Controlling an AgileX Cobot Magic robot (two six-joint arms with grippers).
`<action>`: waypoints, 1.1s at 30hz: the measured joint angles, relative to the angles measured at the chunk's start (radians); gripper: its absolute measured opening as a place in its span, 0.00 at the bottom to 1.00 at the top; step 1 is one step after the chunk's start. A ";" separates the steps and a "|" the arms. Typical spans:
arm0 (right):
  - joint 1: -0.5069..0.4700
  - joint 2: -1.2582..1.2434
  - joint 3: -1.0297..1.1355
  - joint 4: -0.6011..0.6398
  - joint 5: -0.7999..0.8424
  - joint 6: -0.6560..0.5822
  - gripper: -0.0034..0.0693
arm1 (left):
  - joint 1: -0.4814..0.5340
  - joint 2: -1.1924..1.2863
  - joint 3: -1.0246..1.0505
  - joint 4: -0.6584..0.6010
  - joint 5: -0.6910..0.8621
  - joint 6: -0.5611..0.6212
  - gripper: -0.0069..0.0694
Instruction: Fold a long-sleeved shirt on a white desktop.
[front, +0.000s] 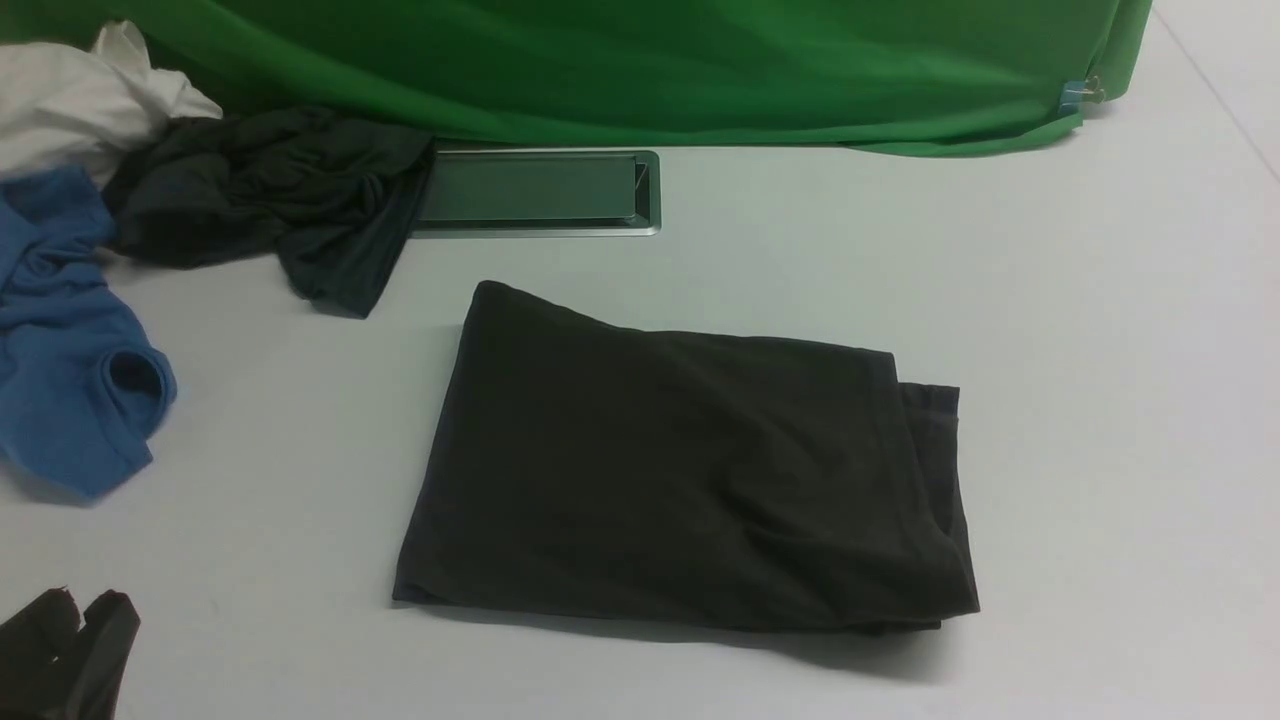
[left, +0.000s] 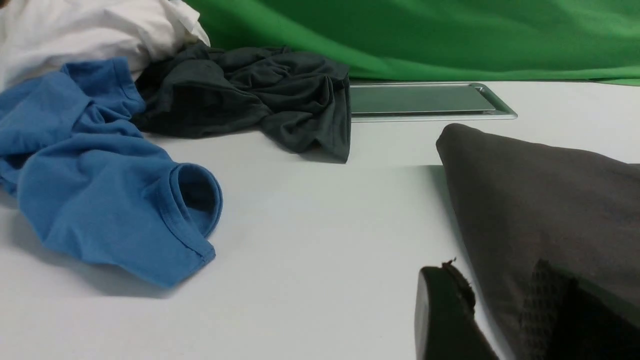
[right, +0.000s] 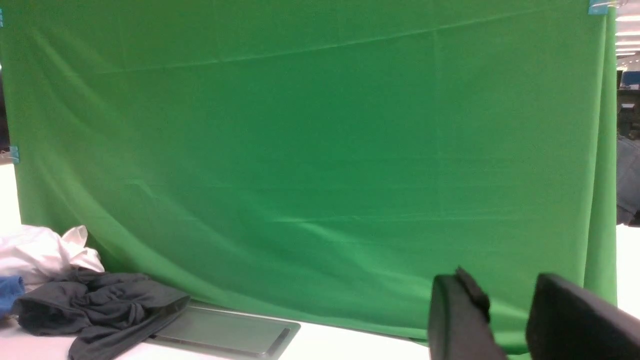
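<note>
The long-sleeved shirt (front: 680, 480) lies folded into a dark brown-black rectangle in the middle of the white desktop (front: 1100, 300), with layered edges showing on its right side. No lettering shows. My left gripper (front: 88, 600) is low at the near left corner, apart from the shirt. In the left wrist view this gripper (left: 500, 300) is open and empty, with the shirt (left: 550, 200) lying beyond its fingers. The right gripper (right: 510, 310) shows only in the right wrist view, open and empty, raised and facing the green backdrop.
At the far left lies a pile of a white garment (front: 70, 100), a bright blue garment (front: 60, 350) and a dark grey-teal garment (front: 260, 190). The silver cable hatch (front: 530, 190) sits behind the shirt, with the green backdrop (front: 650, 60) along the far edge.
</note>
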 joint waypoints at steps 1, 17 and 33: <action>0.000 0.000 0.000 0.000 0.000 0.000 0.38 | 0.000 0.000 0.000 0.000 0.000 0.000 0.41; 0.000 -0.002 0.000 0.000 0.003 0.000 0.38 | 0.000 0.000 0.000 0.000 0.000 0.000 0.41; -0.293 -0.081 0.000 0.000 0.003 -0.128 0.38 | 0.000 0.000 0.000 0.000 0.000 0.000 0.41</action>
